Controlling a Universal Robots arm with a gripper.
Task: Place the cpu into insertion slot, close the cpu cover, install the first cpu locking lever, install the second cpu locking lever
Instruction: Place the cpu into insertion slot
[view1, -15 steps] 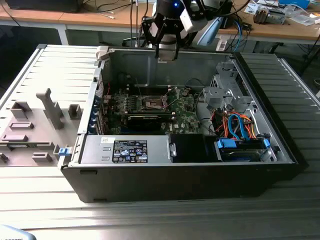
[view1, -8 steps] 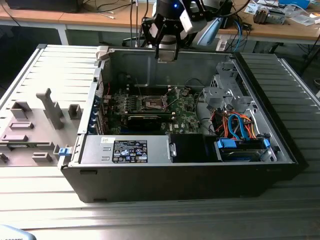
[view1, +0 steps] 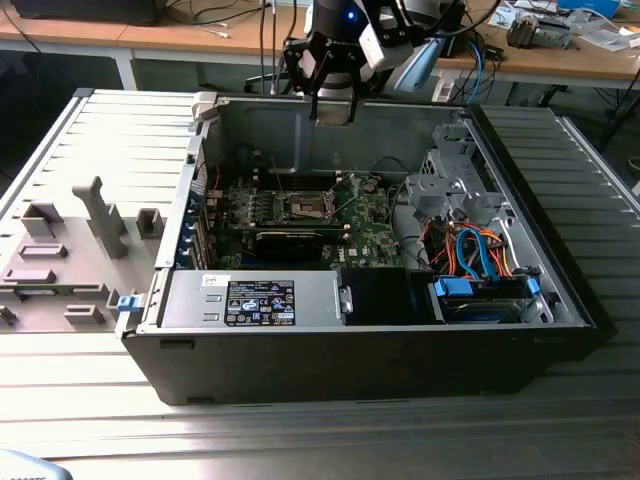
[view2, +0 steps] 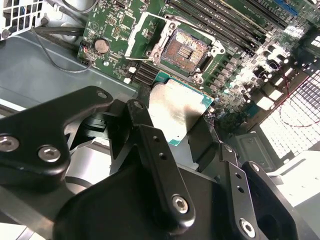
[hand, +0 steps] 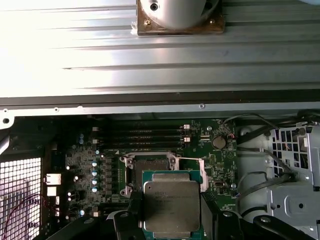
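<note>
My gripper (view1: 333, 108) hangs over the far wall of the open computer case (view1: 360, 350), well above the motherboard (view1: 372, 240). In both wrist views its black fingers (hand: 136, 212) are shut on opposite edges of the cpu (hand: 172, 205), a flat square chip with a silver-grey top and green rim (view2: 177, 112). The insertion slot (view2: 187, 50) lies bare on the board below, with its contact field showing (view1: 305, 207). In the first wrist view the held chip covers part of the slot (hand: 150, 167). The cpu cover (view2: 139, 35) stands swung open beside the slot.
A black card (view1: 290, 238) lies just in front of the socket. Memory slots (hand: 145, 135) run along its far side. A drive cage (view1: 455, 170) and orange and blue cables (view1: 470, 250) fill the exterior view's right. A grey fixture tray (view1: 60, 250) sits outside the case.
</note>
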